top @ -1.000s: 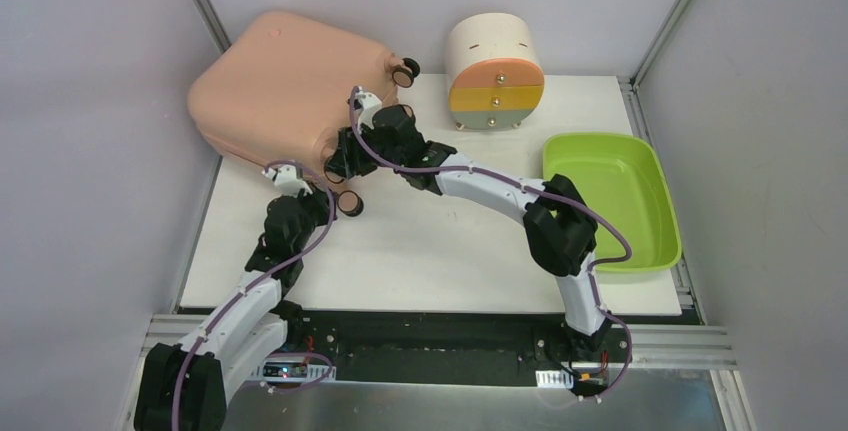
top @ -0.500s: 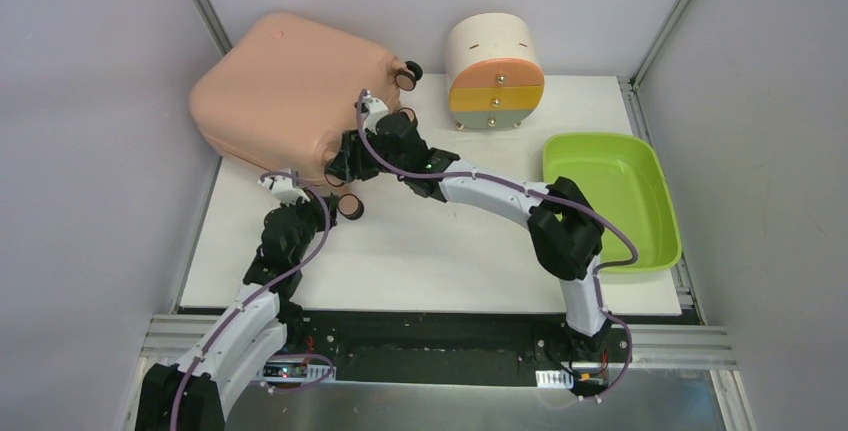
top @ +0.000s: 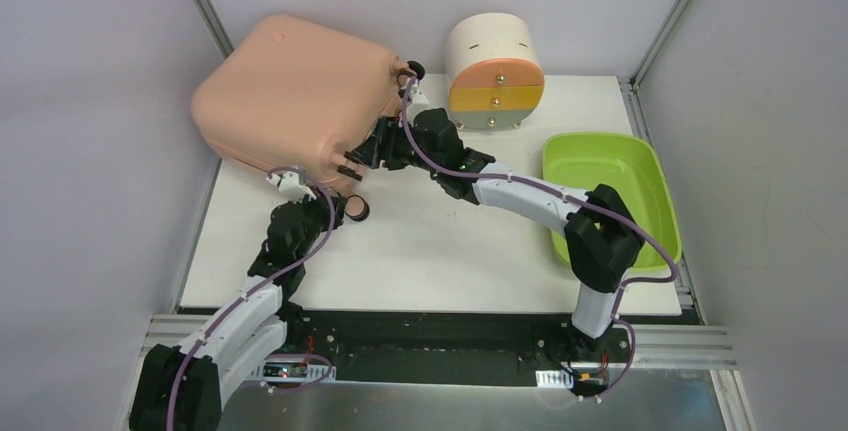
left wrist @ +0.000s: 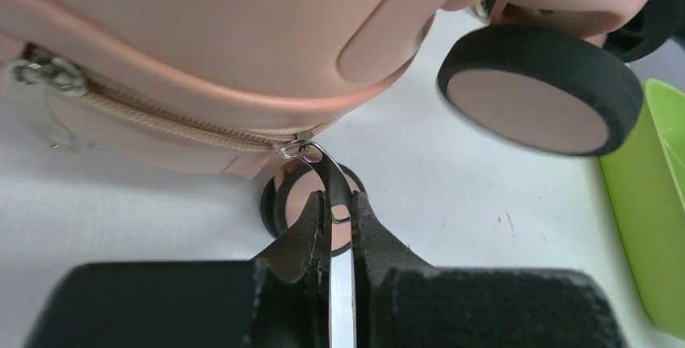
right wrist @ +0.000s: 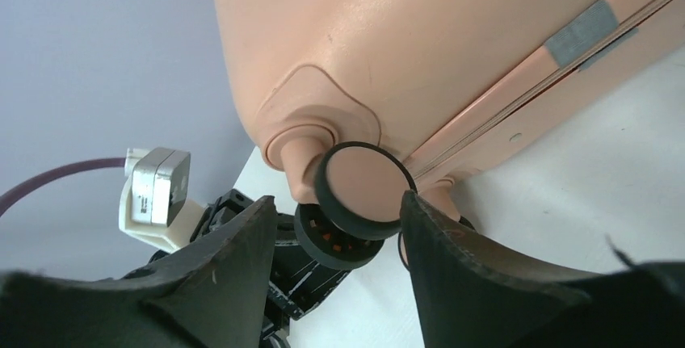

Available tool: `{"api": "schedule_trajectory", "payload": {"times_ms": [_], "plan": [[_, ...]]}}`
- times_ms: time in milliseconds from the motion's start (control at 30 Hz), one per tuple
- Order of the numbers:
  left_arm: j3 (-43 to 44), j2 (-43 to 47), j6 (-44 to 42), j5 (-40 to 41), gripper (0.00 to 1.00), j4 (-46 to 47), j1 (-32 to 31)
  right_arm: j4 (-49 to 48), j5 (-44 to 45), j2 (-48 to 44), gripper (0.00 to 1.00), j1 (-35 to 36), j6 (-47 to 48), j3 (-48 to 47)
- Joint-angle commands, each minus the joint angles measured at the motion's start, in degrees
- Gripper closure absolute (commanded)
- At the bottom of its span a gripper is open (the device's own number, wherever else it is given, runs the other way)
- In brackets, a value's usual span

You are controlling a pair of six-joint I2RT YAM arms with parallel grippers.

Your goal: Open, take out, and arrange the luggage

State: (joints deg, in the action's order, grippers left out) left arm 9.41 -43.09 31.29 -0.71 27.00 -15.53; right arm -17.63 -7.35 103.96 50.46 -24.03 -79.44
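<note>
Peach-pink hard-shell suitcase [top: 290, 81] sits zipped shut, far-left on white table [top: 450, 241]. Left hand [left wrist: 333, 219] clenched on silver zipper pull [left wrist: 327, 174]; right hand [right wrist: 338, 201] spread around pink-and-black wheel [right wrist: 363, 182]. Unzipping step; next probably drag pull along seam.

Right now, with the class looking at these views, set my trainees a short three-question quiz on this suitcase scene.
1. True or false: the left arm's jaws are shut on the suitcase's zipper pull.
2. What stands between the right arm's jaws? A) a suitcase wheel B) a drawer knob C) the tray rim
3. Name the colour of the drawer unit's top drawer.
Key: 1 true; 2 A; 3 orange.
</note>
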Motion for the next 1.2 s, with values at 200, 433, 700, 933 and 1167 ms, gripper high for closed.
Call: {"api": "schedule_trajectory", "payload": {"times_ms": [200, 433, 700, 933, 1167], "plan": [[4.75, -4.51, 0.97, -5.01, 1.00, 0.39, -5.04, 4.48, -3.74, 5.24, 0.30, 0.51, 2.01, -9.87], [4.66, -5.10, 0.62, -3.16, 1.00, 0.67, -7.18, 9.48, -6.20, 7.74, 0.56, 0.52, 2.58, -14.10], [4.94, -4.00, -1.29, -5.81, 1.00, 1.04, -7.42, 9.98, -7.71, 7.02, 0.58, 0.40, 3.05, -13.69], [3.08, 3.70, -0.48, -4.39, 0.66, -2.09, -7.41, 4.66, -4.88, -1.73, 0.23, -1.98, 0.65, -3.89], [8.50, 12.83, -2.28, 3.39, 0.55, -18.34, -7.39, -2.50, -4.03, -9.05, 0.21, -3.40, 0.81, 9.13]]}}
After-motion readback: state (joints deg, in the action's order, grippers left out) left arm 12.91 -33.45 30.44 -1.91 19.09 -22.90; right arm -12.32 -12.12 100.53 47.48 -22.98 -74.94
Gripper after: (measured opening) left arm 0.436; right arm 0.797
